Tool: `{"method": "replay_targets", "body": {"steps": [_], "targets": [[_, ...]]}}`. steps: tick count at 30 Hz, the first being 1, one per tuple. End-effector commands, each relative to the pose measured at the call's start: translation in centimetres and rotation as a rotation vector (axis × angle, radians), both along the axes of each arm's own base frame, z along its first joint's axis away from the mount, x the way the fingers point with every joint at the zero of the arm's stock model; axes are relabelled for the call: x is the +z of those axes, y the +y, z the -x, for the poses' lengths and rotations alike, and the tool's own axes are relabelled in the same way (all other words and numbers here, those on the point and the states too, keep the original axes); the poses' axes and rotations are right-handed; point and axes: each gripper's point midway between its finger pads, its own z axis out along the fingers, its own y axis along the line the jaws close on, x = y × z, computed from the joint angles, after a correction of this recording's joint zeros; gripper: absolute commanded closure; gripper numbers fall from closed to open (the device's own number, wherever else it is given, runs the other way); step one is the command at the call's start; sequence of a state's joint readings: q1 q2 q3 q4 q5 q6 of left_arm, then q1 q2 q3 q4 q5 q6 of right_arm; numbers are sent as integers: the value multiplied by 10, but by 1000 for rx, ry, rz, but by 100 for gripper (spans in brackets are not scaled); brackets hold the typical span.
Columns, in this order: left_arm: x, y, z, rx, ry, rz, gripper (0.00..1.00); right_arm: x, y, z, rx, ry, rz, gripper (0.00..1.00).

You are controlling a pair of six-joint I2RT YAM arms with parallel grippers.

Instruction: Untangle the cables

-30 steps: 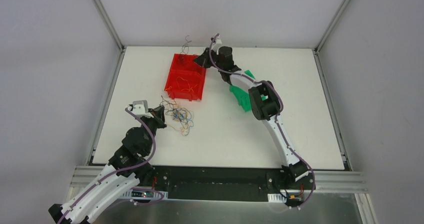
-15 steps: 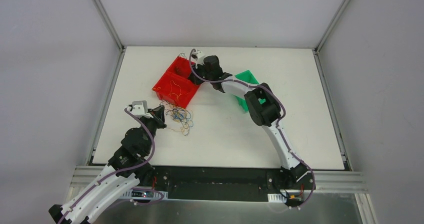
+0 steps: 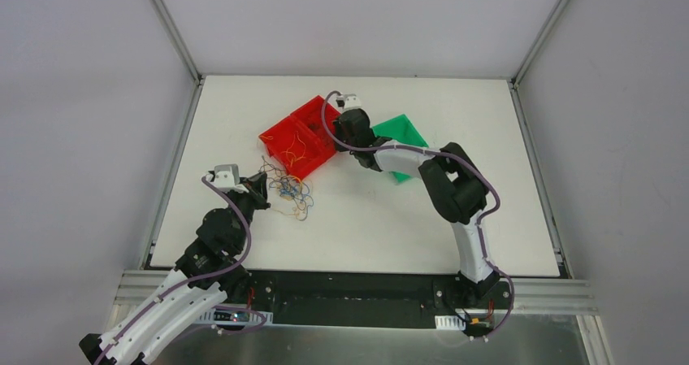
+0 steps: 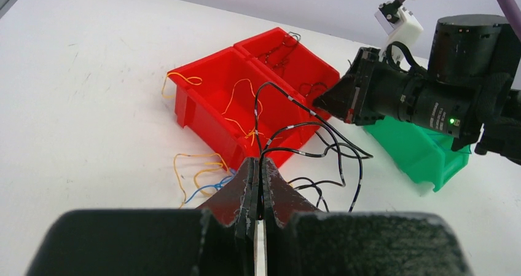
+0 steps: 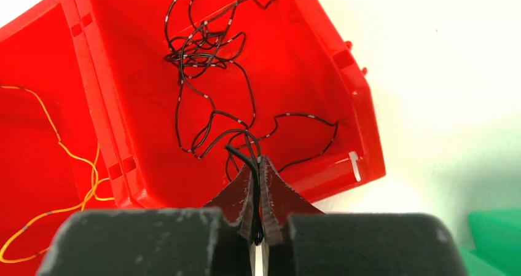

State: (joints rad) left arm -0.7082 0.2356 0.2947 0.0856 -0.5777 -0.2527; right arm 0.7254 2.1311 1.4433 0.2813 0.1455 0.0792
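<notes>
Left wrist view: left gripper [image 4: 258,187] is clamped tight on a dark grey wire [image 4: 293,127] that arches up from the fingertips toward the red bin [image 4: 203,104].

Right wrist view: right gripper [image 5: 258,177] is likewise pinched on a dark strand [image 5: 241,153]. Its loops lie in the bin's far compartment [image 5: 289,61].

Cables [image 3: 288,193]: a loose clump of yellow, blue and dark wires on the table [image 3: 390,219], just ahead of the left gripper and just short of the bin.

Against one second ago:
- I see the red bin swung round to a diagonal.
- The right gripper has come down from the bin's far end to its right side.
- More of the green bin [image 3: 398,129] shows.
- Left arm [image 3: 219,235] and clump are unmoved.

Count: two arms, one red bin of two compartments, one green bin, one clump. Yellow wires [image 5: 74,159] lie in the near compartment [image 5: 37,61].
</notes>
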Motion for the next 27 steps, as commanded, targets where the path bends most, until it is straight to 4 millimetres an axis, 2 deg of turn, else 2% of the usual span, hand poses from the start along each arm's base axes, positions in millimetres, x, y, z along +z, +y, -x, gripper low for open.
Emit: {"method": "replay_targets", "body": {"steps": [1, 3, 10, 14, 15, 17, 23, 26, 27], "targets": [[14, -2, 0, -6, -28, 27, 100, 4, -18, 10, -123, -18, 49, 100], [13, -2, 0, -6, -25, 21, 100, 9, -17, 15, -116, -22, 61, 100], [14, -3, 0, -13, -29, 21, 100, 46, -10, 34, -103, -138, 125, 100], [13, -4, 0, -14, -26, 16, 100, 54, -1, 24, -118, -115, 159, 69], [13, -4, 0, -15, -25, 15, 100, 54, -1, 22, -122, -114, 164, 64], [13, -5, 0, -19, -26, 14, 100, 61, 2, 19, -131, -118, 153, 59], [13, -5, 0, -21, -26, 9, 100, 84, 0, 12, -159, -134, 112, 56], [12, -6, -1, -25, -22, 5, 100, 97, -1, 8, -163, -142, 86, 43], [12, -7, -1, -26, -21, 5, 100, 100, -2, 5, -163, -141, 76, 42]]}}
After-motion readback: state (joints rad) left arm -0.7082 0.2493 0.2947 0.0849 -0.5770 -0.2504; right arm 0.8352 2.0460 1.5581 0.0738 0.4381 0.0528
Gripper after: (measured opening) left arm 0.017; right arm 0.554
